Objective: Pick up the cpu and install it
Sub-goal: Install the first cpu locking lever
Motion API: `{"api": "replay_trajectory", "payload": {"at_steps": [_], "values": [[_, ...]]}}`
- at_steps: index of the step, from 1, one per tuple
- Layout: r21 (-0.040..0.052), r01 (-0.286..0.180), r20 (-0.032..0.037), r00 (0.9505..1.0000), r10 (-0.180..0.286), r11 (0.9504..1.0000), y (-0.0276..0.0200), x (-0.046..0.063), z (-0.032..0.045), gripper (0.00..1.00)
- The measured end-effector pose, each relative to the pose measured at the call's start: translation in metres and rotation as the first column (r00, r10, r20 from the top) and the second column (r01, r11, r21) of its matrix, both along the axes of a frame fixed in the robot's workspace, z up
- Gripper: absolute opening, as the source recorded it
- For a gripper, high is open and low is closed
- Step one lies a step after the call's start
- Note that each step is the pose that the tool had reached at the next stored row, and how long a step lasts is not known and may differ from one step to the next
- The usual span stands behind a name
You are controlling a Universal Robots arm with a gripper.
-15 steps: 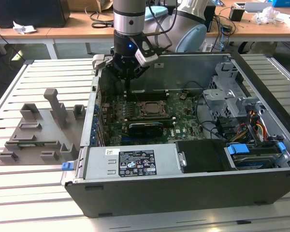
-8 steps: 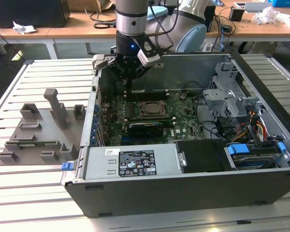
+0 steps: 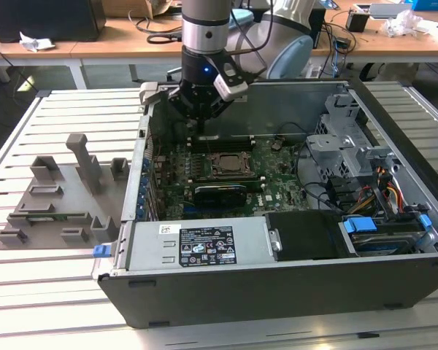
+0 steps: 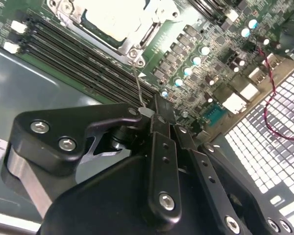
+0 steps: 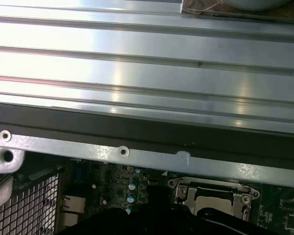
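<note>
- Open computer case (image 3: pixel 277 255) on the slotted table (image 3: pixel 58 292). The arm reaches in over its far wall, and that wall's top rail (image 5: pixel 137 157) sits close under the wrist in the first wrist view. Risk: any sideways sweep or tilt clips the rail.
- Motherboard (image 3: pixel 277 191): memory slots (image 4: pixel 73 49) and small capacitors (image 4: pixel 196 61) lie right next to the tool. Risk: coming down off-target could crush or scrape them.
- Gripper (image 4: pixel 157 108) is low over the board, just beside the CPU socket (image 3: pixel 230 165). It is narrow, tips drawn together, nothing bulky between them.
- The cpu (image 4: pixel 112 17) reads as the pale flat square lying inside the socket frame, apart from the gripper. Risk: if it's not fully seated or is skewed, clamping the frame would bend socket pins.
- Thin wire socket lever (image 4: pixel 138 83) runs from the frame corner up to the fingertips. Can't tell if it's pinched or just touching. Risk: it's springy, so it could slip off the tips, snap back, and jolt the chip.
</note>
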State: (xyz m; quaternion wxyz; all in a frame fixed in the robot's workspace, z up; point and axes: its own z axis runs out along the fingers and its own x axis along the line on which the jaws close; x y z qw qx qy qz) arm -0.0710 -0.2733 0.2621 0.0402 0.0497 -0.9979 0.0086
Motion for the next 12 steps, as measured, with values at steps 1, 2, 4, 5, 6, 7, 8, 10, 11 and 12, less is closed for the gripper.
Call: {"api": "replay_trajectory", "payload": {"at_steps": [1,2,4,5,6,7,8,10,11,12], "values": [[0.0,0.0,-0.0006,1.0,0.0,1.0,0.0,0.001,0.0,0.11],[0.0,0.0,-0.0013,1.0,0.0,1.0,0.0,0.003,0.0,0.11],[0.0,0.0,-0.0022,1.0,0.0,1.0,0.0,0.006,0.0,0.11],[0.0,0.0,-0.0025,1.0,0.0,1.0,0.0,0.007,0.0,0.11],[0.0,0.0,-0.0029,1.0,0.0,1.0,0.0,0.008,0.0,0.11],[0.0,0.0,-0.0031,1.0,0.0,1.0,0.0,0.009,0.0,0.11],[0.0,0.0,-0.0034,1.0,0.0,1.0,0.0,0.009,0.0,0.11],[0.0,0.0,-0.0037,1.0,0.0,1.0,0.0,0.012,-0.0001,0.11],[0.0,0.0,-0.0039,1.0,0.0,1.0,0.0,0.013,-0.0001,0.11],[0.0,0.0,-0.0042,1.0,0.0,1.0,0.0,0.015,-0.0001,0.11]]}}
